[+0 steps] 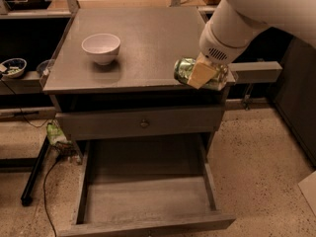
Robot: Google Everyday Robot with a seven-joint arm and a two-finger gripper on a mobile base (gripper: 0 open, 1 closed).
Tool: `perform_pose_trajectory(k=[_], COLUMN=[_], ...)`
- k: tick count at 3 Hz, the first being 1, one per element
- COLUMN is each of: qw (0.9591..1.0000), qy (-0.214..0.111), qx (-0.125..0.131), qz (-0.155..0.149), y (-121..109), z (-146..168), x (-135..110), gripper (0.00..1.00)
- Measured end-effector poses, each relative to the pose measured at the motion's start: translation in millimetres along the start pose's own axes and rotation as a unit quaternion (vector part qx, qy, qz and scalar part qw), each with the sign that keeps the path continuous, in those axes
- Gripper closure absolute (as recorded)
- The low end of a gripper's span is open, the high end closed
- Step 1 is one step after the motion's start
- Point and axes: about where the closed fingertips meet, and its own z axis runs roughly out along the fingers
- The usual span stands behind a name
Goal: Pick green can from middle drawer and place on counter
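My gripper (201, 74) is shut on the green can (184, 69), a shiny green metal can held on its side. It hangs over the front right corner of the counter (143, 38), well above the surface. The middle drawer (148, 196) stands pulled out below, its flat grey floor bare. My white arm comes down from the upper right and hides the can's middle.
A white bowl (101, 47) stands on the counter's left half. The upper drawer front with a round knob (144, 124) is closed. A grey side ledge (256, 70) juts out at right. A small dish (12, 67) sits on a ledge at left. Cables lie on the floor at left.
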Motion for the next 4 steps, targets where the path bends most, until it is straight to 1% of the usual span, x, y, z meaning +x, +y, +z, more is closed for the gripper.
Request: perform_pose_trajectory(k=[1,2,3,4], qw=[1.0000,0.9997,0.9985,0.9985], qy=[-0.006,-0.008,-0.008,-0.008], qx=[-0.007,-0.024,-0.048,-0.048], qz=[0.000,-0.002,-0.023,-0.023], y=[-5.8,-20.5,-53.7,-53.8], z=[2.0,16.4,50.5,50.5], x=[-3.5,-15.5,-48.2,-48.2], gripper=[1.00,1.00,1.00,1.00])
